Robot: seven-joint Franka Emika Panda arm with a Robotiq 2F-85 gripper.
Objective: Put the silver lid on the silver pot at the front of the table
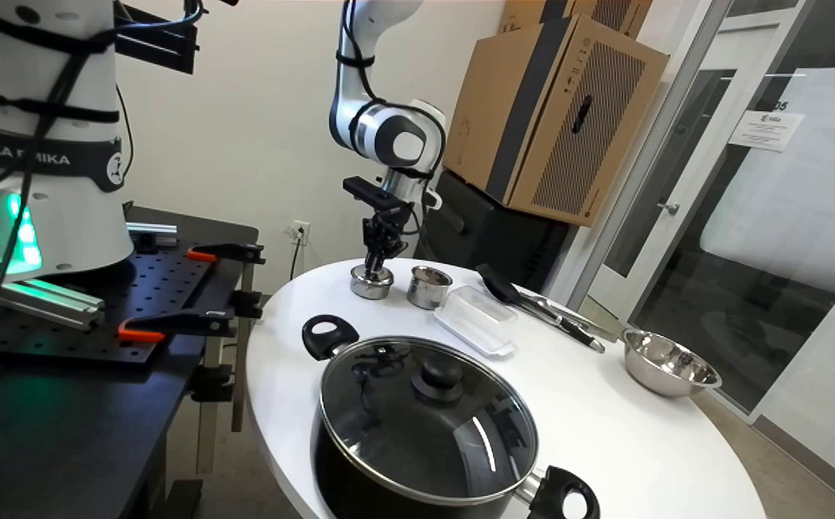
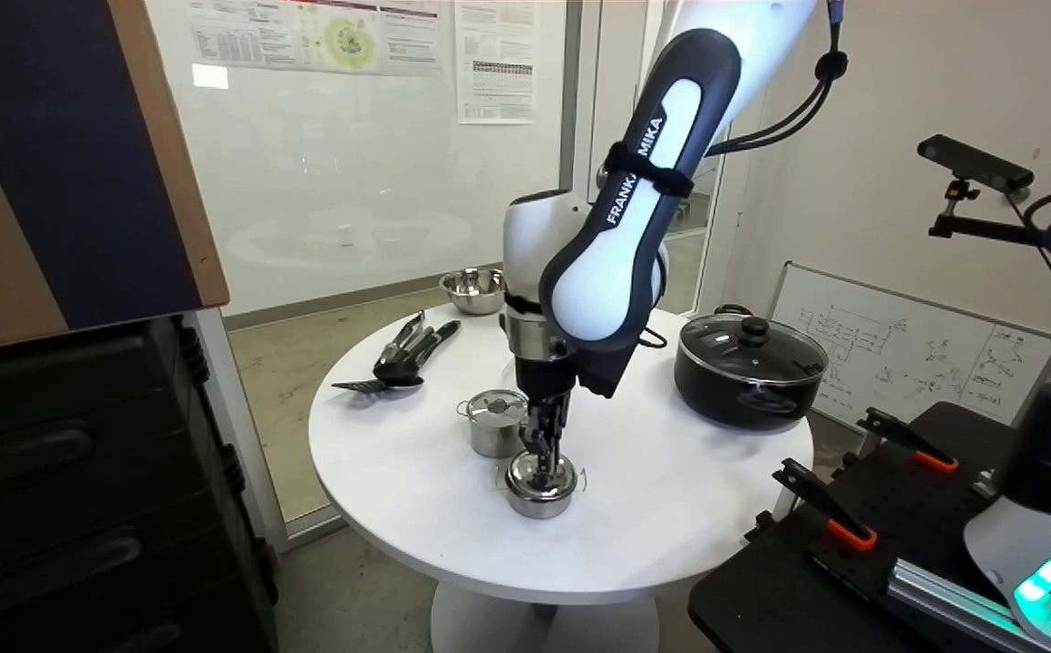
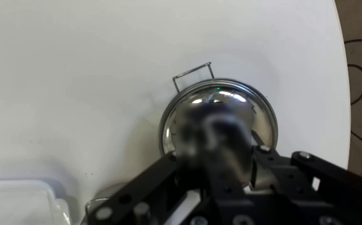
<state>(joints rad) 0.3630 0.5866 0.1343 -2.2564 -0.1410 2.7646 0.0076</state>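
The small silver pot [image 1: 371, 291] stands near the table edge, below my gripper, and shows in an exterior view [image 2: 540, 507] with its wire handles. The silver lid [image 2: 565, 473] lies level over the pot's mouth and seems to rest on its rim; its shiny top fills the middle of the wrist view [image 3: 263, 125]. My gripper [image 2: 546, 462] points straight down at the lid's centre. In both exterior views its fingers [image 1: 372, 272] look close together on the lid's handle. The handle and fingertips are blurred in the wrist view.
A second small lidded silver pot [image 2: 496, 426] stands close beside. A clear plastic container [image 1: 476, 317], black utensils [image 1: 532, 303] and a steel bowl [image 1: 666, 364] lie farther along the table. A large black pot with a glass lid [image 2: 750, 381] stands on the same table.
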